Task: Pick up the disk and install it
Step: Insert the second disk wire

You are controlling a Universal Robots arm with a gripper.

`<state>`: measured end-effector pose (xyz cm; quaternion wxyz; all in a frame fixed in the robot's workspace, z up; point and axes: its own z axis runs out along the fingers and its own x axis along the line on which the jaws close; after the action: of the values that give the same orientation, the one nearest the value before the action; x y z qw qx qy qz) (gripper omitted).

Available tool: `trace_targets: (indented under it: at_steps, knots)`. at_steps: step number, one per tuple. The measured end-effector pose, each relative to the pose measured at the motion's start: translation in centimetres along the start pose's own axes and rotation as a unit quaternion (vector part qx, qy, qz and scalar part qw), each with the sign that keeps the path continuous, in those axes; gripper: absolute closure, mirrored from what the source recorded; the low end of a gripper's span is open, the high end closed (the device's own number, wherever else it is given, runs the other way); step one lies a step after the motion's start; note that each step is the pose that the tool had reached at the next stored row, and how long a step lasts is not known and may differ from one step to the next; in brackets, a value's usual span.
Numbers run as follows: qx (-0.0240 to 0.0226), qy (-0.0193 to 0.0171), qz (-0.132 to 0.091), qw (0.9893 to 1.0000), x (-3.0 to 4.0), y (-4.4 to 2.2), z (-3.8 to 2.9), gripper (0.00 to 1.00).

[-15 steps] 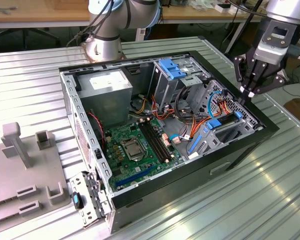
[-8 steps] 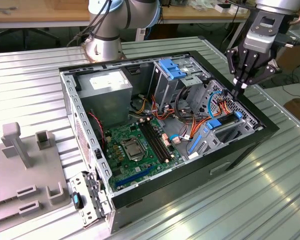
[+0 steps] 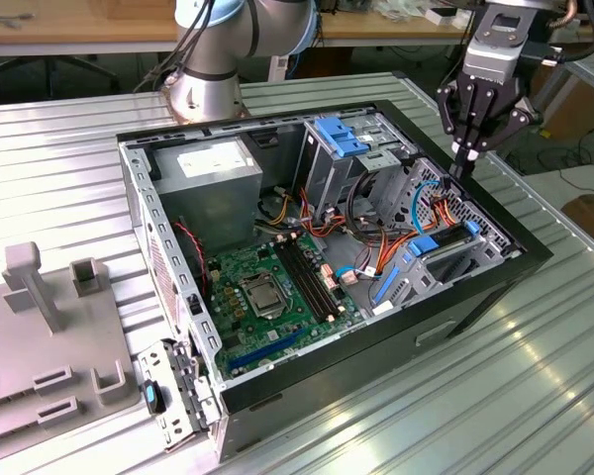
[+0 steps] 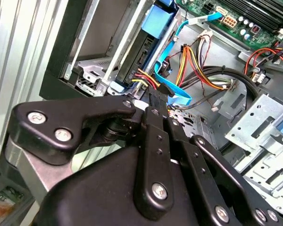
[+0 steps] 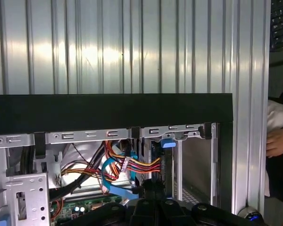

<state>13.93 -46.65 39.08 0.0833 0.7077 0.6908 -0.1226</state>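
Gripper hovers over the open computer case, fingers together and empty, tips poised above the disk, which sits on edge in its bay with cables attached.

My arm is silver-grey tubing with pale blue joint caps and a round metal base, black cables running along it. My wrist block is grey metal. My hand is matte black, built from jointed linkage bars pinned with silver screws, tapering to slim black fingers
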Motion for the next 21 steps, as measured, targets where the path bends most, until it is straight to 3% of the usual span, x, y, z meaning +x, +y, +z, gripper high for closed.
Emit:
trace_targets:
  at_steps: [4, 9, 10, 11, 13, 14, 15, 16, 17, 21]
  knots:
    - [-0.0033, -0.0020, 0.001, 1.0000, 0.48, -0.77, -0.06, 0.89]
    - [-0.0038, -0.0093, 0.002, 0.9999, 2.19, -0.95, -0.37, 0.89]
    - [-0.0039, -0.0127, 0.002, 0.9999, 2.38, -0.96, -0.41, 0.89]
    - [-0.0045, -0.0215, 0.002, 0.9998, 2.48, -0.96, -0.44, 0.89]
    - [-0.0066, -0.0434, 0.003, 0.9990, 2.57, -0.96, -0.46, 0.89]
    - [-0.0076, -0.0586, 0.004, 0.9982, 2.75, -0.97, -0.52, 0.89]
    - [-0.0079, -0.0667, 0.004, 0.9977, 2.96, -0.97, -0.56, 0.89]
    - [-0.0080, -0.0724, 0.004, 0.9973, 3.14, -0.97, -0.54, 0.89]
    - [-0.0080, -0.0754, 0.004, 0.9971, 3.26, -0.97, -0.45, 0.89]
    - [-0.0080, -0.0767, 0.004, 0.9970, 3.28, -0.97, -0.42, 0.89]
